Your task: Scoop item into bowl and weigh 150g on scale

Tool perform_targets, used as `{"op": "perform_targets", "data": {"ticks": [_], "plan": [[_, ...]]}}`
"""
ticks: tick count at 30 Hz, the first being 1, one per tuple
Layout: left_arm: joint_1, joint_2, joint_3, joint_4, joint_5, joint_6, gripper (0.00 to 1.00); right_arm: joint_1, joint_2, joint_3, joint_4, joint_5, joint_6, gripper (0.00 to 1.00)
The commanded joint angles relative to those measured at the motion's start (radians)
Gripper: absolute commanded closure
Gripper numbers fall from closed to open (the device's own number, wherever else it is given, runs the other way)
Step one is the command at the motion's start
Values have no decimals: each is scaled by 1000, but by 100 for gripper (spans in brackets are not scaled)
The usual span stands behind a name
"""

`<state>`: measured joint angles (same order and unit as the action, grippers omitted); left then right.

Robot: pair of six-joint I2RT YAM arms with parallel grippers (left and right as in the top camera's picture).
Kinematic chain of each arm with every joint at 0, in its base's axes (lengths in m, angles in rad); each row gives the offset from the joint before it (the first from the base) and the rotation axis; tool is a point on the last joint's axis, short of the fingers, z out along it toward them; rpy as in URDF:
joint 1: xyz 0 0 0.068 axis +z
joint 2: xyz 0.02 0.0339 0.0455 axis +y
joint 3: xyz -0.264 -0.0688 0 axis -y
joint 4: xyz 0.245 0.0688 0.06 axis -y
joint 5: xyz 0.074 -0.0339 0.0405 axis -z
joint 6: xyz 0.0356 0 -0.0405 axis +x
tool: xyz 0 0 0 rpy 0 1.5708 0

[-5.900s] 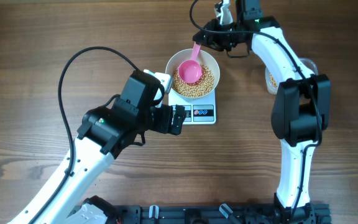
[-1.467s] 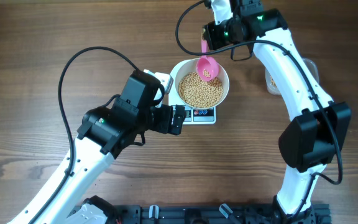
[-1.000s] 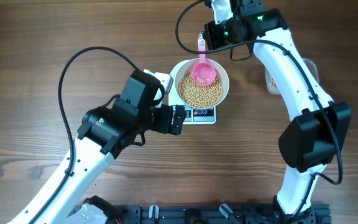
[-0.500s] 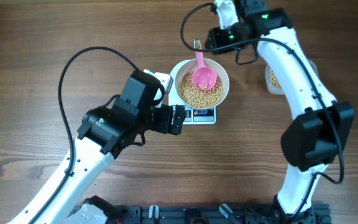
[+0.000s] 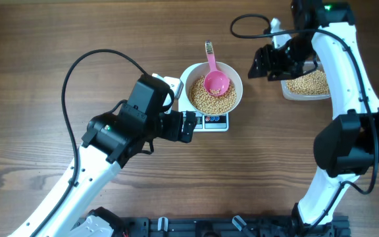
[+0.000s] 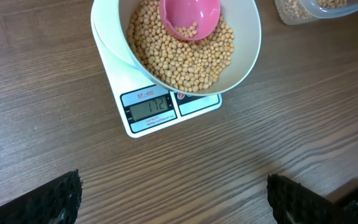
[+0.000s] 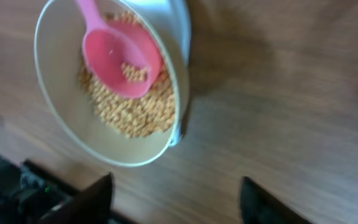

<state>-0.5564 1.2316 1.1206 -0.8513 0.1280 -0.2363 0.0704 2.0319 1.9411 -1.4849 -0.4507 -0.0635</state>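
Note:
The white bowl [image 5: 237, 92] stands on the white scale [image 5: 212, 121], filled with beige beans [image 5: 209, 101]. A pink scoop [image 5: 216, 82] lies in the bowl with a few beans in it, its handle sticking out over the far rim. My right gripper [image 5: 255, 66] hovers open and empty to the right of the bowl, between it and the tub. The right wrist view shows the bowl [image 7: 61, 124] and scoop [image 7: 120, 56] ahead of the spread right gripper [image 7: 176, 202]. My left gripper [image 6: 173, 202] is wide open over bare table before the scale [image 6: 197, 104], whose display reads 172.
A clear plastic tub [image 5: 308, 84] holding more beans stands at the right, partly under my right arm; its corner shows in the left wrist view as the tub [image 6: 303, 9]. Black cables loop over the table behind both arms.
My right gripper opened and let go of the pink scoop, which now rests in the bowl. The right arm swung away to the right, toward the tub. The left arm stayed still.

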Motion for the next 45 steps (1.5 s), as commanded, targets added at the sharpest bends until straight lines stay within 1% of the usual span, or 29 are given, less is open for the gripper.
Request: {"op": "perform_targets", "data": {"ticks": [1,2,3,4,5,6,10,11,12,14,24,26,28,32,36,37,43,45], "plan": [[-5,-1,-2,3,-9,20,0,11,-25,-71,-14,-46,-37,47],[-5,-1,-2,3,-9,20,0,11,-25,-86,-16,-50,-37,47],[-5,-1,-2,3,-9,20,0,11,-25,-109,-17,-68,-37,43],[-5,-1,-2,3,-9,20,0,11,-25,-126,-16,-87,-37,28],[-5,-1,-2,3,-9,20,0,11,-25,-148,-12,-118,-37,18],[-5,-1,-2,3,-9,20,0,11,-25,-164,-11,-144,-38,17],[-5,-1,-2,3,-9,20,0,11,-25,-225,7,-195,-27,17],[-5,-1,-2,3,-9,20,0,11,-25,-240,13,-195,-9,18],[-5,-1,-2,3,-9,20,0,11,-25,-254,21,-195,4,23],[-5,-1,-2,3,-9,20,0,11,-25,-279,42,-195,40,29],[-5,-1,-2,3,-9,20,0,39,-25,-384,195,-195,189,32],[-5,-1,-2,3,-9,20,0,58,-25,-404,223,-194,224,34],[-5,-1,-2,3,-9,20,0,76,-25,-411,250,-195,225,38],[-5,-1,-2,3,-9,20,0,97,-25,-411,308,-195,290,41],[-5,-1,-2,3,-9,20,0,101,-25,-411,348,-195,341,51],[-5,-1,-2,3,-9,20,0,101,-25,-411,362,-195,363,56],[-5,-1,-2,3,-9,20,0,101,-25,-411,378,-202,417,57],[-5,-1,-2,3,-9,20,0,101,-25,-411,382,-203,444,62]]}}
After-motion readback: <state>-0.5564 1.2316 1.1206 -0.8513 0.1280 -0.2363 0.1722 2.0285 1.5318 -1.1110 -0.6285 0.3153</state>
